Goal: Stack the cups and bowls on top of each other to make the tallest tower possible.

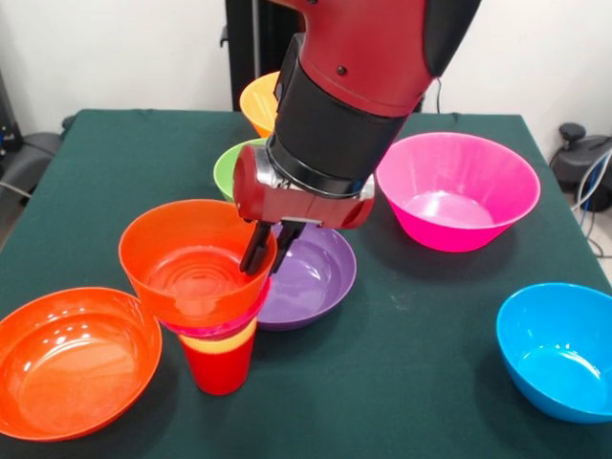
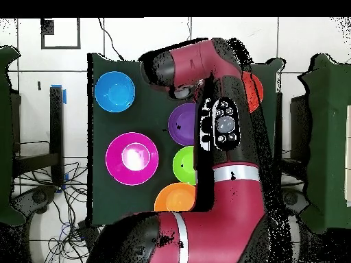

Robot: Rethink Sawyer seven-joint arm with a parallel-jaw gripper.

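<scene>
The tower stands at the front left. Its base is a red cup (image 1: 220,371) with a yellow cup (image 1: 228,339) nested in it, then a crimson-pink bowl (image 1: 212,323), then an orange bowl (image 1: 186,260) on top. My gripper (image 1: 270,249) comes down over the orange bowl's right rim, with one finger inside the bowl and one outside, closed on the rim. In the overhead view the arm hides the gripper and the tower.
Loose on the green table (image 1: 421,316) are an orange-red bowl (image 1: 72,359) (image 2: 256,89), a purple bowl (image 1: 311,277) (image 2: 181,123), a green bowl (image 1: 232,167) (image 2: 184,164), a light orange bowl (image 1: 258,100) (image 2: 173,198), a magenta-pink bowl (image 1: 457,186) (image 2: 131,158) and a blue bowl (image 1: 559,349) (image 2: 114,91).
</scene>
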